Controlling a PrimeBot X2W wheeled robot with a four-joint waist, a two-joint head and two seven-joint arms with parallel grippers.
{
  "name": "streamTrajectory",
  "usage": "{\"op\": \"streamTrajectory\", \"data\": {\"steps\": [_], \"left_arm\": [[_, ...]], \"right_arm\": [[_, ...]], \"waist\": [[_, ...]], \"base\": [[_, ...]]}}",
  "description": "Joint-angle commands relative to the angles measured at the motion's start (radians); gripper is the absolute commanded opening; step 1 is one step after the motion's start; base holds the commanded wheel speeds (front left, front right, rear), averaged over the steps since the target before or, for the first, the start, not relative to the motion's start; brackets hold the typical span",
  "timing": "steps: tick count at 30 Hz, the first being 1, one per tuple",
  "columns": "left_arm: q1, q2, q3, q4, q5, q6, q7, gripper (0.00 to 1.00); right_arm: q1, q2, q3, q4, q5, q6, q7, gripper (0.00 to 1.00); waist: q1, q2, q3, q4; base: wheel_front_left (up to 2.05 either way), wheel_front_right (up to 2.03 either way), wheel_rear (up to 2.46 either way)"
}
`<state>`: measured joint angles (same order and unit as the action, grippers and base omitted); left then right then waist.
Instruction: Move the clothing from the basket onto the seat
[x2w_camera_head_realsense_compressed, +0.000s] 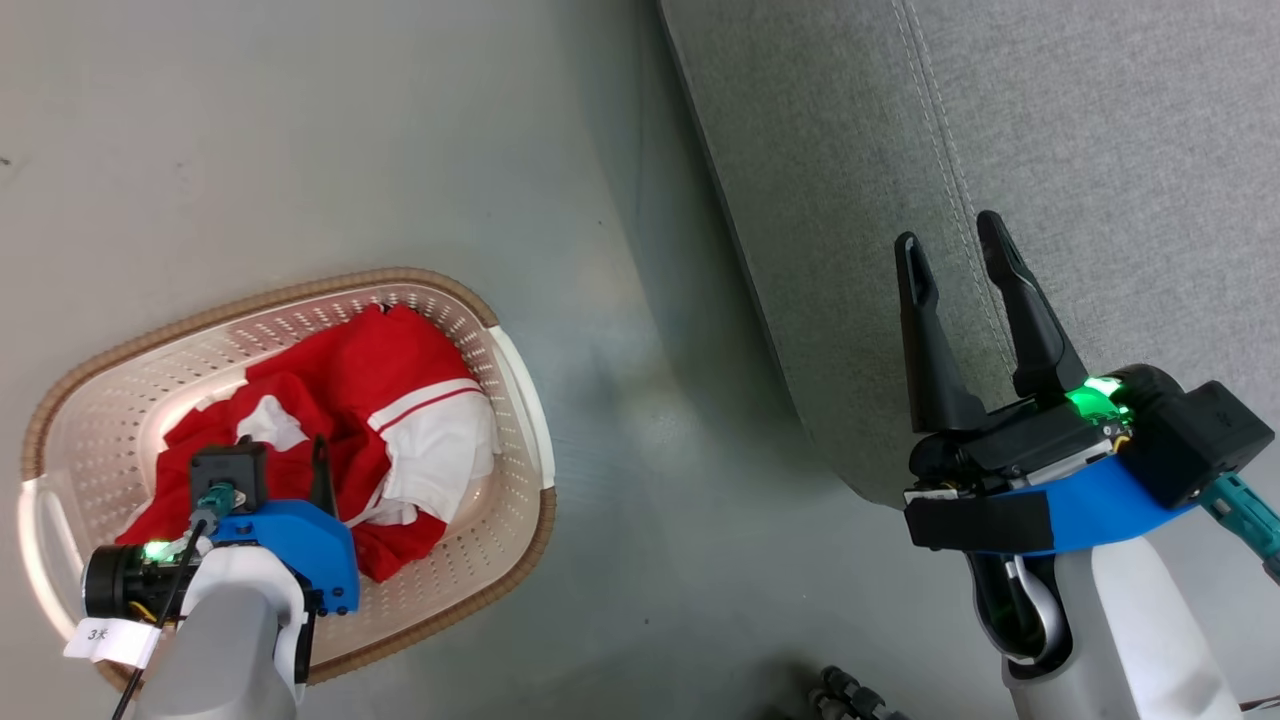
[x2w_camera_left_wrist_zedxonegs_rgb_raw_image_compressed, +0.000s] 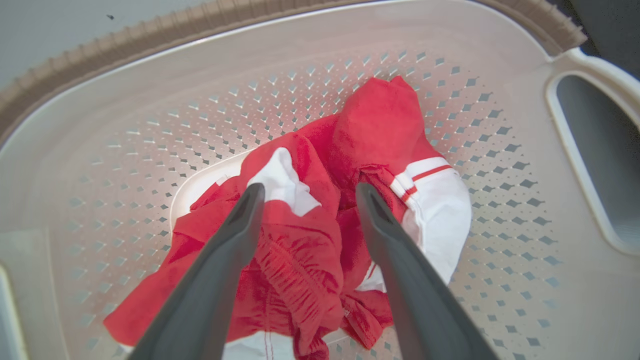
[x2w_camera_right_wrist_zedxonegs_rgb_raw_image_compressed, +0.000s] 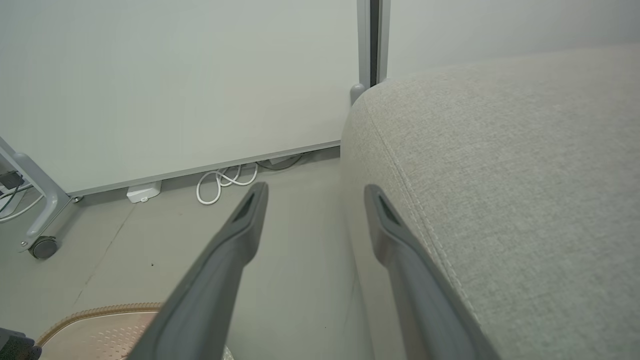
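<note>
The left gripper (x2w_camera_left_wrist_zedxonegs_rgb_raw_image_compressed: 308, 192) has its jaws spread wide, pointing down into the basket (x2w_camera_left_wrist_zedxonegs_rgb_raw_image_compressed: 150, 100) over the crumpled red-and-white clothing (x2w_camera_left_wrist_zedxonegs_rgb_raw_image_compressed: 380, 125) — whether the tips touch the fabric cannot be told. The clothing lies heaped on the basket's bottom. The basket stands on the grey floor (x2w_camera_head_realsense_compressed: 300, 120), apart from the seat (x2w_camera_head_realsense_compressed: 1100, 150) and to its left. The right gripper (x2w_camera_head_realsense_compressed: 950, 232) — jaws also spread, holding nothing — hangs over the seat's rounded edge.

Red-white clothing (x2w_camera_head_realsense_compressed: 360, 420) crumpled inside basket (x2w_camera_head_realsense_compressed: 520, 400); grey seat (x2w_camera_head_realsense_compressed: 1050, 150) bare.
</note>
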<state>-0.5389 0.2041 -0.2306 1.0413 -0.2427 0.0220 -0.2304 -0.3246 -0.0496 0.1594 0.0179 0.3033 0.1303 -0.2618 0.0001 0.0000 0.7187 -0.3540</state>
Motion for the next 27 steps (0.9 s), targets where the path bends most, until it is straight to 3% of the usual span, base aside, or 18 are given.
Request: {"op": "streamTrajectory", "data": {"steps": [1,27], "left_arm": [[-0.019,0.008,0.006,0.007,-0.006,0.006,0.003,1.0],[-0.101,0.077,-0.004,0.065,-0.009,0.135,0.052,1.0]], "right_arm": [[-0.014,-0.001,0.005,-0.005,0.008,0.001,-0.005,1.0],[-0.04,-0.001,0.072,-0.035,0.05,0.001,-0.004,1.0]], "waist": [[-0.0001,0.0,0.013,-0.011],[-0.0001,0.0,0.146,-0.05]], "base": [[0.0,0.0,0.0],[0.0,0.0,0.0]]}}
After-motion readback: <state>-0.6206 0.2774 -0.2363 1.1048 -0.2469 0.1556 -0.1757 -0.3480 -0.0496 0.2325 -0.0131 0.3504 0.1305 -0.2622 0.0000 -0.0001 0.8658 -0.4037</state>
